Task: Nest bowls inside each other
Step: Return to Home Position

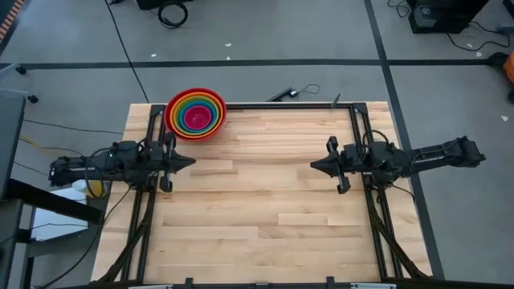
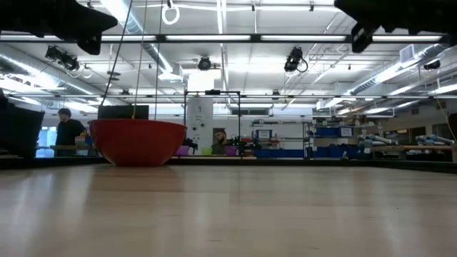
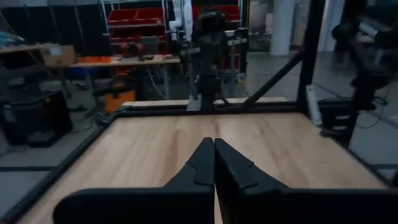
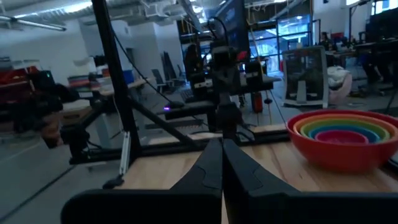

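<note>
The bowls [image 1: 195, 114] sit nested in one stack at the table's far left: red outermost, then orange, yellow, green, blue, and magenta pink in the middle. The red bowl [image 2: 137, 142] rests by its base on the wood; the stack [image 4: 344, 137] also shows in the right wrist view. My left gripper [image 1: 191, 161] is shut and held level at the table's left side, near of the stack and apart from it. My right gripper [image 1: 313, 165] is shut and level at the right side, pointing toward the left arm. Both hold nothing [image 3: 214, 144] [image 4: 222, 144].
Black frame rails [image 1: 289, 104] run along the table's far edge and down both sides. A black cable end [image 1: 283, 95] lies just beyond the far edge. The wide middle and near part of the wooden top [image 1: 265, 225] is bare wood.
</note>
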`<state>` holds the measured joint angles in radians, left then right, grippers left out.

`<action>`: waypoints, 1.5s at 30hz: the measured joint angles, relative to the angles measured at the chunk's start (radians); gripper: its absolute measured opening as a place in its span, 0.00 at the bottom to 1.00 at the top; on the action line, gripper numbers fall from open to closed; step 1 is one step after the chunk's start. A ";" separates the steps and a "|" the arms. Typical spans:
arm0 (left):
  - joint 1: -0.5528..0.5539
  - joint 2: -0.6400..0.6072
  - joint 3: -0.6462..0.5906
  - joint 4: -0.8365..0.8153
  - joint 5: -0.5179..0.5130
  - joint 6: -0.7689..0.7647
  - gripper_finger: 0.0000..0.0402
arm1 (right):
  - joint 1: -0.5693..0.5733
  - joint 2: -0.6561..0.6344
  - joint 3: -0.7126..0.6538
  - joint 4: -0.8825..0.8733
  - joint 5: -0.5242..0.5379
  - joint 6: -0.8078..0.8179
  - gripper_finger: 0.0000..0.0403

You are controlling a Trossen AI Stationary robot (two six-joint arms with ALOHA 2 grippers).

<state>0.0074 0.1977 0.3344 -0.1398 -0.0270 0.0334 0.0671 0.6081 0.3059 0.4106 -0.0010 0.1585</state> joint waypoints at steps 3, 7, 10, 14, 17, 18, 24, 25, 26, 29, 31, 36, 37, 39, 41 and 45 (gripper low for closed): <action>0.016 -0.036 0.000 -0.026 -0.050 0.039 0.01 | -0.022 -0.045 -0.049 0.007 -0.001 -0.002 0.01; 0.071 -0.094 0.000 -0.021 -0.097 0.010 0.01 | -0.073 -0.121 -0.049 -0.057 -0.064 -0.016 0.01; 0.096 -0.118 0.000 -0.045 -0.036 -0.004 0.01 | -0.125 -0.189 -0.048 -0.128 -0.113 -0.044 0.01; 0.096 -0.121 0.000 -0.129 0.007 0.011 0.01 | -0.189 -0.279 -0.047 -0.269 -0.185 -0.030 0.01; 0.096 -0.123 -0.029 -0.113 0.019 0.020 0.01 | -0.219 -0.329 -0.047 -0.352 -0.244 -0.003 0.01; 0.096 -0.125 -0.051 -0.081 0.031 0.016 0.01 | -0.223 -0.341 -0.047 -0.367 -0.258 0.003 0.01; 0.093 -0.125 -0.242 0.168 0.052 -0.069 0.00 | -0.228 -0.368 -0.046 -0.377 -0.297 0.044 0.01; 0.093 -0.125 -0.259 0.198 0.046 -0.072 0.00 | -0.228 -0.368 -0.046 -0.379 -0.311 0.059 0.01; 0.093 -0.125 -0.268 0.224 0.040 -0.078 0.00 | -0.228 -0.368 -0.046 -0.380 -0.328 0.073 0.01; 0.093 -0.128 -0.267 0.256 0.039 -0.076 0.00 | -0.228 -0.367 -0.046 -0.388 -0.360 0.072 0.01; 0.093 -0.127 -0.266 0.244 0.047 -0.076 0.00 | -0.228 -0.367 -0.057 -0.381 -0.355 0.063 0.01; 0.044 -0.128 -0.275 0.240 0.142 -0.090 0.00 | -0.223 -0.366 -0.132 -0.253 -0.303 0.138 0.01; 0.030 -0.128 -0.276 0.231 0.135 -0.091 0.00 | -0.219 -0.366 -0.149 -0.212 -0.304 0.150 0.01; 0.008 -0.127 -0.277 0.217 0.099 -0.083 0.00 | -0.214 -0.366 -0.169 -0.174 -0.307 0.154 0.01; -0.004 -0.128 -0.277 0.212 0.072 -0.066 0.00 | -0.213 -0.366 -0.170 -0.180 -0.307 0.135 0.01; -0.008 -0.128 -0.277 0.182 0.068 -0.059 0.00 | -0.231 -0.372 -0.170 -0.183 -0.310 0.087 0.01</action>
<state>-0.0006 0.0692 0.0578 0.0424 0.0411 -0.0257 -0.1644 0.2364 0.1356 0.2273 -0.3107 0.2455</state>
